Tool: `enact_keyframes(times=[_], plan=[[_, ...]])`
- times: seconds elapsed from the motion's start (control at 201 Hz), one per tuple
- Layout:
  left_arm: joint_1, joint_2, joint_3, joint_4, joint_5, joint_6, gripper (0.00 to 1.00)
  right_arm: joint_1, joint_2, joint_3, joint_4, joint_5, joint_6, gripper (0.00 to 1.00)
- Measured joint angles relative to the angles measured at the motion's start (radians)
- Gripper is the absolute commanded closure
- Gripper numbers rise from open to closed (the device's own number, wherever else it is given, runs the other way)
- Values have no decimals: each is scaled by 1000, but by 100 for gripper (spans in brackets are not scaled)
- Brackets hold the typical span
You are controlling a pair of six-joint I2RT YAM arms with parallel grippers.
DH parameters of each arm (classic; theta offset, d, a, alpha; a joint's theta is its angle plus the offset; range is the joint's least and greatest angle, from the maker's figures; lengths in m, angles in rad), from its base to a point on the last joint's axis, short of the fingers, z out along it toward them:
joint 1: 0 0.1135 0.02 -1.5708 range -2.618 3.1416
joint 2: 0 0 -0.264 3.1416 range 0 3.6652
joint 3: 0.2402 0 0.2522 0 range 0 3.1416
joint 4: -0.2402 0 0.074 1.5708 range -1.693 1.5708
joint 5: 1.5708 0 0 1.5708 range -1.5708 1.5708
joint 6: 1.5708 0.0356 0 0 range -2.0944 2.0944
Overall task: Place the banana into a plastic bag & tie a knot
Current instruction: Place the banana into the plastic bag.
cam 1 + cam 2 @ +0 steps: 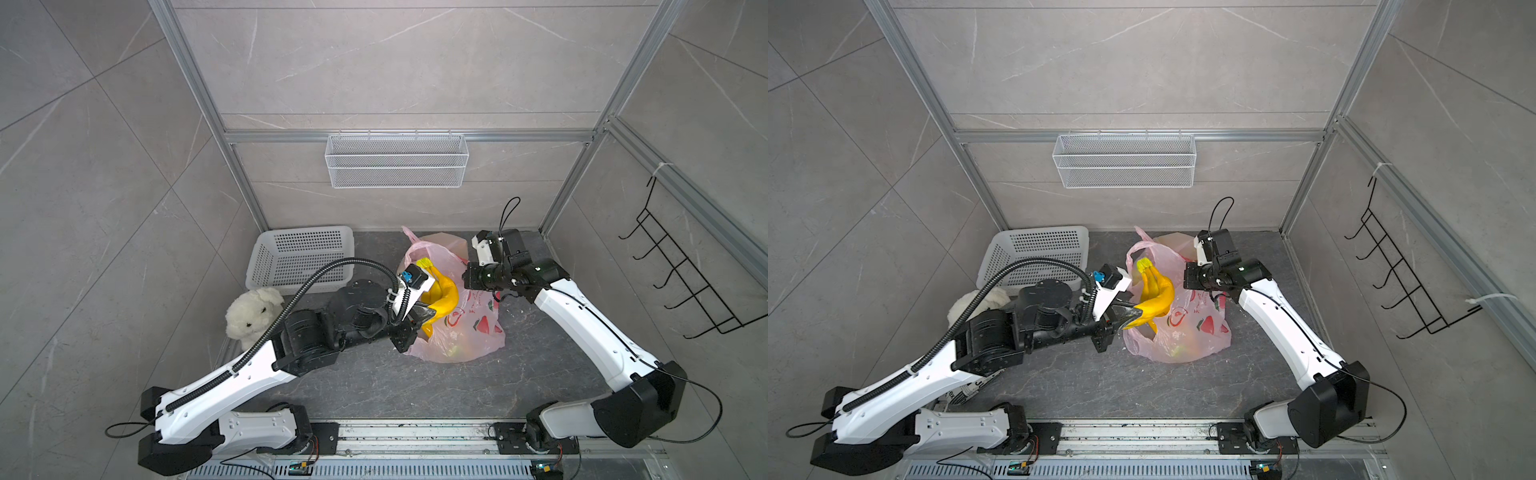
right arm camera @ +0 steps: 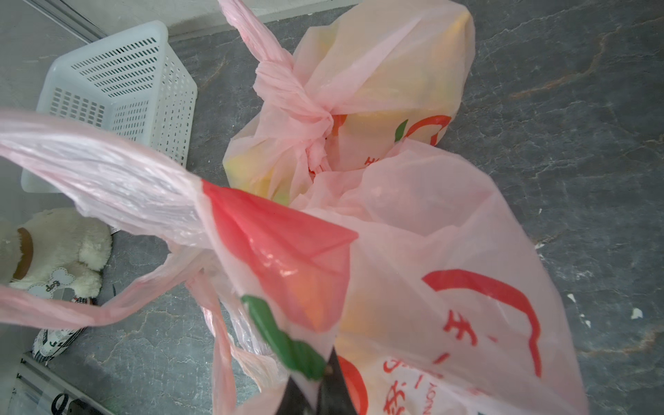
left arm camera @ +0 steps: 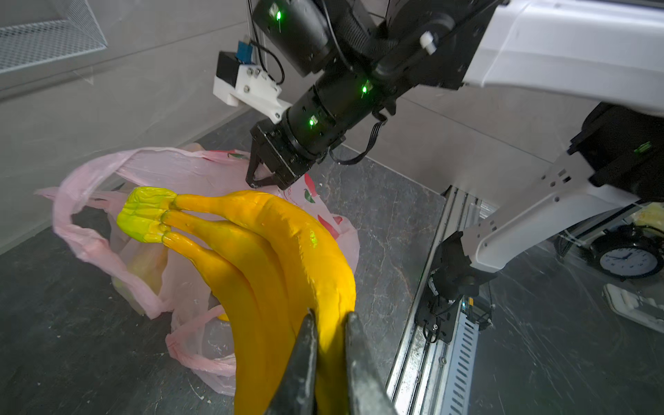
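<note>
A yellow banana [image 1: 442,291] bunch with a green stem hangs over the mouth of a pink plastic bag [image 1: 469,332] printed with fruit. My left gripper [image 3: 330,316] is shut on the banana's [image 3: 287,244] lower end, which shows between the two fingers. From the other side, my right gripper [image 2: 325,373] is shut on the plastic bag's [image 2: 431,251] rim and holds it up. In both top views the banana [image 1: 1156,291] sits between the left gripper [image 1: 1133,316] and the right gripper [image 1: 1185,276]. The bag's handles [image 3: 93,248] hang loose below the stem.
A second pink bag [image 2: 377,90], tied in a knot, lies just behind the held one. A white plastic basket [image 1: 299,257] and a plush dog [image 1: 253,311] sit at the far left. A wire basket [image 1: 397,160] hangs on the back wall, a black hook rack [image 1: 685,270] on the right.
</note>
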Motion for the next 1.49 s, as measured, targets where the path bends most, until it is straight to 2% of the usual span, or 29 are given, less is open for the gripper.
enact_keyframes(times=[0.249, 0.493, 0.582, 0.94, 1.209, 1.299, 1.408, 1.488], plan=[[15, 72, -42, 32, -33, 37, 100, 2, -69, -68, 3, -22, -19, 100], [150, 92, -101, 69, 5, 38, 100, 7, -95, -123, 3, -60, -53, 100], [173, 127, -106, 97, 35, 37, 100, 11, -108, -131, 7, -87, -61, 100], [174, 336, -113, 233, 144, 30, 100, 20, -159, -134, 17, -149, -71, 100], [172, 462, -104, 352, 229, 1, 100, 20, -198, -187, 16, -129, -71, 100], [161, 516, -90, 380, 254, -10, 87, 20, -198, -211, 12, -102, -71, 100], [144, 539, -89, 406, 274, -31, 60, 18, -198, -233, 8, -64, -71, 100], [137, 539, -97, 402, 289, -36, 47, 15, -198, -240, 2, -33, -71, 100]])
